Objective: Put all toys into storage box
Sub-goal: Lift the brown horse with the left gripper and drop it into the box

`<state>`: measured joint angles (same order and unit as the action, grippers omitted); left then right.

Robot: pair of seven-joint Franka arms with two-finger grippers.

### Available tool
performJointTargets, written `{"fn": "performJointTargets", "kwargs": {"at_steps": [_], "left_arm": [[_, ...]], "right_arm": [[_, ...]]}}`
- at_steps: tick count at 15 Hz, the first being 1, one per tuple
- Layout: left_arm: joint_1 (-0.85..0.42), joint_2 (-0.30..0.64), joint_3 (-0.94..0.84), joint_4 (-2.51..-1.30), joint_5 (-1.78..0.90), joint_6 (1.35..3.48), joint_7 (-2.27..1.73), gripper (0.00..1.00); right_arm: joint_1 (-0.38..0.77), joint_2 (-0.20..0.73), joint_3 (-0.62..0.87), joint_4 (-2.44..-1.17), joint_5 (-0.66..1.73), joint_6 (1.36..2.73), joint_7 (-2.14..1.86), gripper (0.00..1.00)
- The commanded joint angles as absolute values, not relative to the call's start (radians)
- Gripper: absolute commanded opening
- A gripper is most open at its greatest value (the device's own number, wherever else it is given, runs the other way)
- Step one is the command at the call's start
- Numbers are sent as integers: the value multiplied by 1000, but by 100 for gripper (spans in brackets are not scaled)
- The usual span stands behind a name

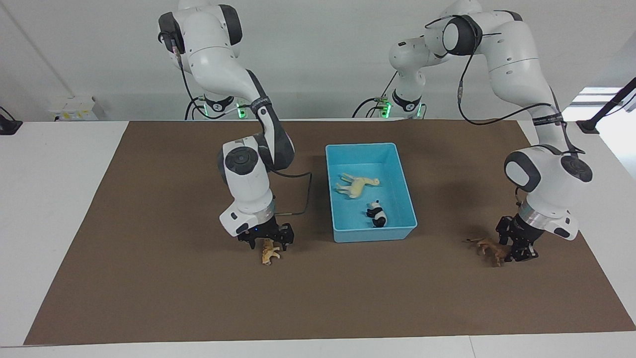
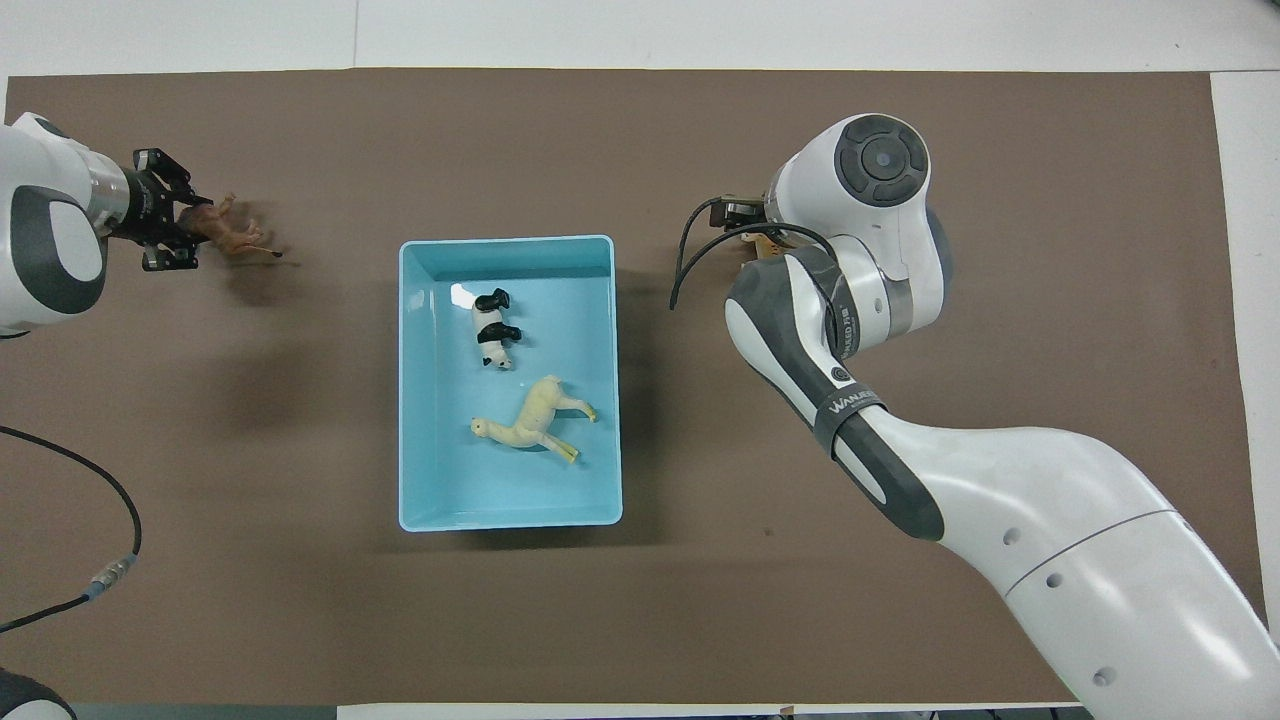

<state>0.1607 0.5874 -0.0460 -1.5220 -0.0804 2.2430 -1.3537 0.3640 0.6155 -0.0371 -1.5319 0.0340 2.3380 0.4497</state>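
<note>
Cream figurine (image 1: 357, 185) and panda (image 1: 377, 214) lying in storage box (image 1: 365, 149); tiger (image 1: 270, 254) and lion (image 1: 489, 247) low at worktop (image 1: 149, 223), farther from robots than box. Right gripper (image 1: 267, 242) straddling tiger, left gripper (image 1: 516, 246) clamped on lion's end; tiger is not clamped. Risk: shallow end-grips letting figurines twist or drop short of box.

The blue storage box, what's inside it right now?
Inside the storage box lie the cream long-necked figurine and the panda, both on their sides. Nothing covers its floor.

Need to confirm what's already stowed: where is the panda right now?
The panda lies on its side in the blue box, beside the cream long-necked toy and farther from the robots than it.
</note>
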Motion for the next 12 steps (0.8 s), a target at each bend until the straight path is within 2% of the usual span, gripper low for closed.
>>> {"fn": "performJointTargets", "kwargs": {"at_steps": [1,4,7,9,10,11,12], "left_arm": [[121,548,-57,-1395,-57,1995,-1361,0],[28,424,-67,-1425,-64,1909,-1364,0],[-113,384,-67,-1431,-66,1830,-1367,0],[-223,353,-64,-1491,-64,1818,-1377,0],[-271,333,-64,-1543,-63,1841,-1406,0],[-300,301,-64,-1619,-63,1892,-1428,2],[-336,270,-64,-1705,-63,1981,-1440,14]], "right_arm": [[357,638,-29,-1539,29,2387,431,100],[354,653,-29,-1539,28,2402,431,100],[362,657,-28,-1546,31,2410,436,100],[371,657,-29,-1562,32,2413,443,100],[370,657,-28,-1566,32,2425,442,87],[368,657,-28,-1584,32,2454,440,57],[367,657,-28,-1613,32,2497,440,17]]}}
